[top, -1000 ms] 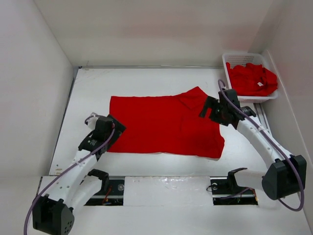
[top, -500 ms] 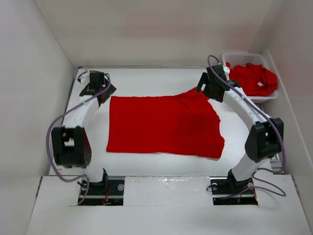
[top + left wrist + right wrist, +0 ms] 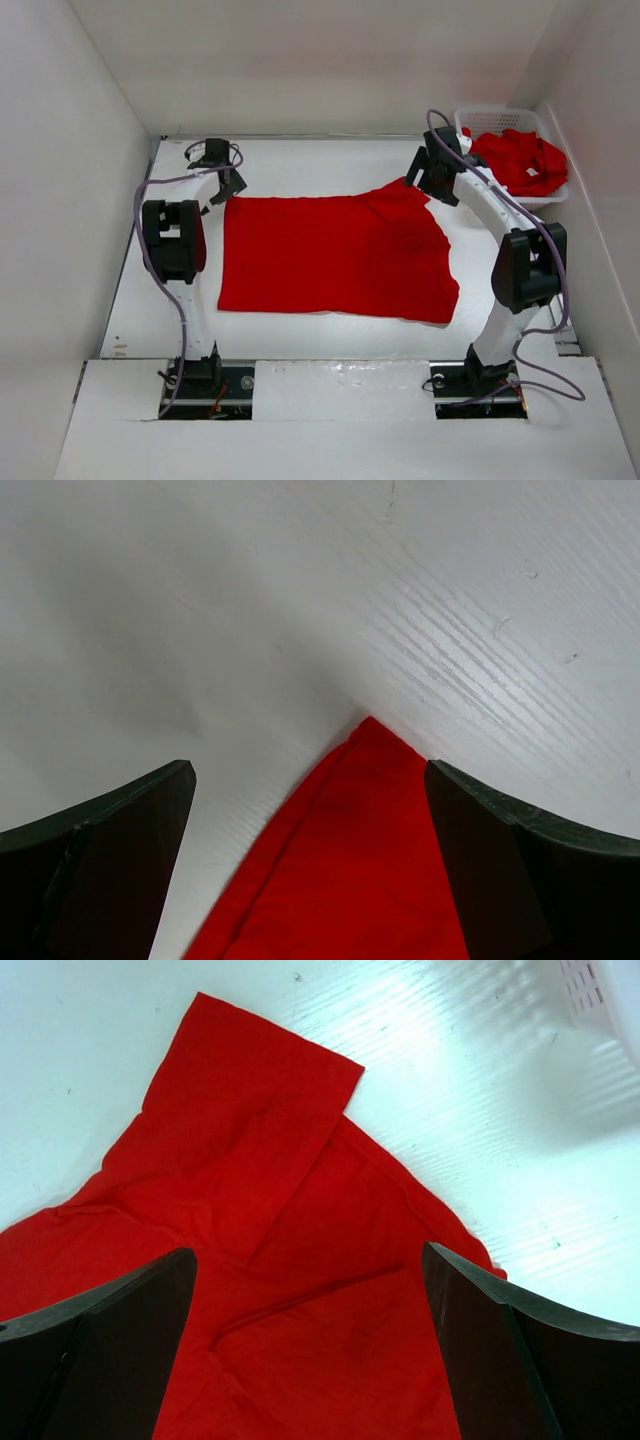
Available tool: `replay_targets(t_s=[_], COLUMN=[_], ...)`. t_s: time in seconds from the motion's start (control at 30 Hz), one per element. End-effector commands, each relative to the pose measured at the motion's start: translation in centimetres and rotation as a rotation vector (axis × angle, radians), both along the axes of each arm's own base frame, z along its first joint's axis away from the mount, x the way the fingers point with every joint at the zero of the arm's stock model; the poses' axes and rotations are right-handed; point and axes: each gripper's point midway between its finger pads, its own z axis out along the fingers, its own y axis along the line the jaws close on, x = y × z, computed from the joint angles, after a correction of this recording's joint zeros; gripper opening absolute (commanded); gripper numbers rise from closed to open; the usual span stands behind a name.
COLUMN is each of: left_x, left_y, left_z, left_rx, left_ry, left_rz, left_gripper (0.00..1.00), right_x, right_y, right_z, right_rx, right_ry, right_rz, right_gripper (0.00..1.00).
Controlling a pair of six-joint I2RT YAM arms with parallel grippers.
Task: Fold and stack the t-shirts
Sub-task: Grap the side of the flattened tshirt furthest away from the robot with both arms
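A red t-shirt (image 3: 330,255) lies spread flat across the middle of the table, one sleeve poking out at its far right corner. My left gripper (image 3: 226,187) hangs open just over the shirt's far left corner (image 3: 372,780), the cloth tip lying between its fingers (image 3: 110,860). My right gripper (image 3: 423,185) hangs open over the far right sleeve (image 3: 250,1130), with red cloth spread below both fingers (image 3: 520,1360). Neither gripper holds anything. More red t-shirts (image 3: 518,160) are bunched in the basket, one showing a small white tag.
A white slotted basket (image 3: 470,122) stands at the far right corner against the wall. White walls close in the table on the left, far and right sides. Both arm bases sit at the near edge.
Both arms have swung from the shirt's near and middle parts to its far corners, the left to the far left corner and the right to the sleeve. The shirt has not moved.
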Motion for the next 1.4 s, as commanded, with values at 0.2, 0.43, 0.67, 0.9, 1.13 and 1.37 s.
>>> replay_targets(t_s=[0.2,0.43,0.67,0.9,1.13,1.37], left_x=[1.7,1.9,1.8,2.2,1.9,1.2], left_y=[-0.8,-2.4,-2.8,-3.3,-3.4,-2.5], left_z=[-0.4,-2.2,-3.0,-3.1,-3.0,-2.2], left_rx=[0.028,0.008,-0.007,-0.023,-0.026,0.016], left_ry=[-0.028,-0.005,0.017,0.023,0.016,0.018], left_rz=[-0.05,-0.097,-0.118,-0.152,-0.164,-0.138], left_gripper=[0.97,0.82,0.48,0.13,0.0,0.0], right_x=[0.7,0.3,-0.2,0.1,0.6,2.9], right_y=[-0.7,-0.7,-0.8,-0.6,-1.8,-1.9], right_z=[0.8,-0.4,-1.1,-1.2,-1.5,-2.8], right_rx=[-0.004,-0.002,-0.007,0.007,0.03,0.089], right_ry=[-0.015,0.015,0.034,0.021,0.016,0.003], right_rz=[-0.019,-0.014,-0.014,-0.028,-0.074,-0.155], right_gripper=[1.0,1.0,1.0,1.0,1.0,0.94])
